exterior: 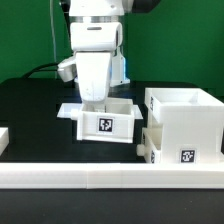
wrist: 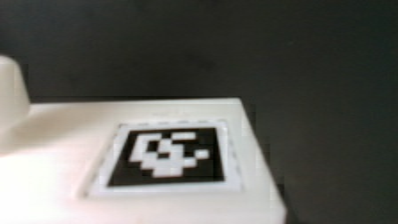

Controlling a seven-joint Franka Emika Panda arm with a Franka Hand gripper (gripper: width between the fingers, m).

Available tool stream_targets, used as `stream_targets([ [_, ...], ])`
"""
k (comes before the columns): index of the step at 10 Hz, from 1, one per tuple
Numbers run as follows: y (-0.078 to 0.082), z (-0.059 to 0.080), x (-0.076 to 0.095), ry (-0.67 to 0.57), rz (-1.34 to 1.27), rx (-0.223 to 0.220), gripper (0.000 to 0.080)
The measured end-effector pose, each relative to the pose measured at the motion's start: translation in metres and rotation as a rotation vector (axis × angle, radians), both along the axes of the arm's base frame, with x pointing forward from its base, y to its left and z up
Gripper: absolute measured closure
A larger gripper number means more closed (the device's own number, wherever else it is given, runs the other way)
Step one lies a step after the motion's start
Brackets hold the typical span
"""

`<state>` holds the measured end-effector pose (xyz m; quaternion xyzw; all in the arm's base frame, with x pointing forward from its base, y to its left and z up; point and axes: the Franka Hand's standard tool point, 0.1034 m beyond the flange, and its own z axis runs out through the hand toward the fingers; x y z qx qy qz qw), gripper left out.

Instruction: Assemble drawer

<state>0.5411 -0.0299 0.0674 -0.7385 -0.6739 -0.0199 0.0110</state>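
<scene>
Jaws reach into the tray, their opening hidden; case just beside at 3 o'clock, rail along counter edge at 6

No readable words, brands or numbers anywhere. Only signs: black-and-white square tags. One tag on front wall of tray, exterior view. One tag low on front of case, just above rail. Wrist view: one tag close up on flat white part, pattern blurred, no characters.
</scene>
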Motion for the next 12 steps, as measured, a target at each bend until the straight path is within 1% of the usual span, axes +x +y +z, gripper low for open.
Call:
stream_targets([
  [4,0.000,-0.002,-0.001,0.003,0.004,0.000,0.0757],
  [7,0.012,0.001,0.013,-0.004,0.027,0.001,0.0757],
  [8,0.014,0.001,0.016,-0.006,0.029,0.002,0.0757],
  [12,0.014,-0.002,0.014,-0.003,0.029,0.003,0.0757],
])
